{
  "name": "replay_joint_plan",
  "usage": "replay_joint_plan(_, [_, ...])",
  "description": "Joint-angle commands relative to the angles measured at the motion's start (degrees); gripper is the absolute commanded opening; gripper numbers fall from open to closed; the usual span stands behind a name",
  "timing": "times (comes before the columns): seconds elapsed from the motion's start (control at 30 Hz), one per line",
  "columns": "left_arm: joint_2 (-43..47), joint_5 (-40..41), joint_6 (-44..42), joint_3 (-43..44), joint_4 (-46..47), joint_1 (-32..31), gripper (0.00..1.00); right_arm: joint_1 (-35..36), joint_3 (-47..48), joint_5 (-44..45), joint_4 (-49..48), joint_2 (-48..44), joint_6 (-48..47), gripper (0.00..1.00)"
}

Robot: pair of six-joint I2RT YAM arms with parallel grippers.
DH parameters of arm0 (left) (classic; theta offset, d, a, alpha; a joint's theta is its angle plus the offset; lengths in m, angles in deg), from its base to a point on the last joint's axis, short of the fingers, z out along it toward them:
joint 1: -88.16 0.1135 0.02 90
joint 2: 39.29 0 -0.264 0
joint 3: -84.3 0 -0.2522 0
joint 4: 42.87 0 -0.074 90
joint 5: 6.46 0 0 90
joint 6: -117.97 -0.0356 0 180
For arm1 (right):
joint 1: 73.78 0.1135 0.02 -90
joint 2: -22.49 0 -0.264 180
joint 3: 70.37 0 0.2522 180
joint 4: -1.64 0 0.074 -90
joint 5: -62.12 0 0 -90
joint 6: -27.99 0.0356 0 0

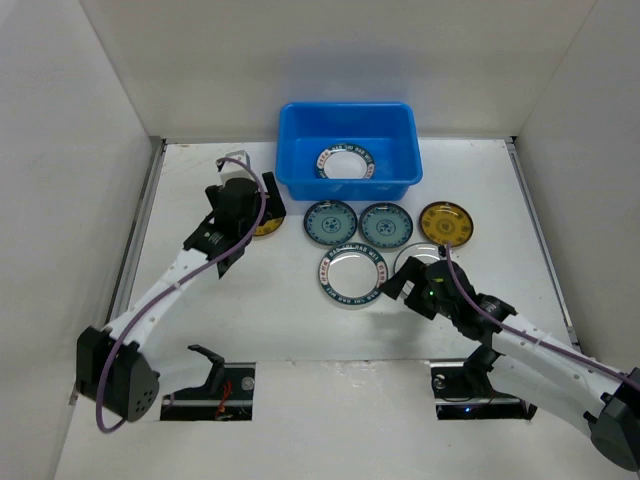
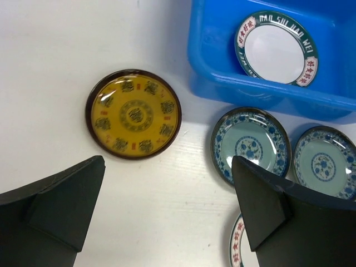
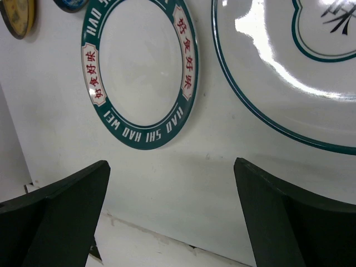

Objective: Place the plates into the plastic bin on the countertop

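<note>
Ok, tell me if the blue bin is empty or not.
Not empty. One white plate with a green lettered rim lies flat inside the plastic bin, seen from above.

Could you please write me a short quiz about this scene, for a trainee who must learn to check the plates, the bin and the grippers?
1. How many plates lie inside the bright blue rectangular plastic bin?
2. True or false: the left gripper is shut on the yellow-gold round plate.
3. In the top view, which plate does the right gripper partly cover?
A) a teal-blue patterned plate
B) the white round plate with a centre mark
C) a yellow-gold plate

Key
1. One.
2. False: its jaws stand open, and the plate lies free on the countertop.
3. B.
</note>
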Motion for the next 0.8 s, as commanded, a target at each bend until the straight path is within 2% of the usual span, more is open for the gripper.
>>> replay_joint_plan(0.0, [7.27,3.33,2.58,-4.32,-3.77,-0.17,1.00,-0.15,-2.97,-1.60,-8.88,0.11,5.33,0.98])
replay_joint_plan(0.13, [13.78,3.15,3.20,-8.62,-8.51,-0.26,1.00,-0.85,-5.79,-1.86,-15.91,3.00,6.74,0.93])
replay_joint_plan(0.5, [20.91,1.40,5.57,-13.99,-12.22,1.15,1.00,-0.59,-5.97,-3.45,-30.59,17.95,8.76,0.75])
replay_joint_plan(0.77, [23.81,-1.68,5.57,-15.93,-12.13,1.50,1.00,-0.59,-7.46,-3.01,-35.53,21.73,9.29,0.61])
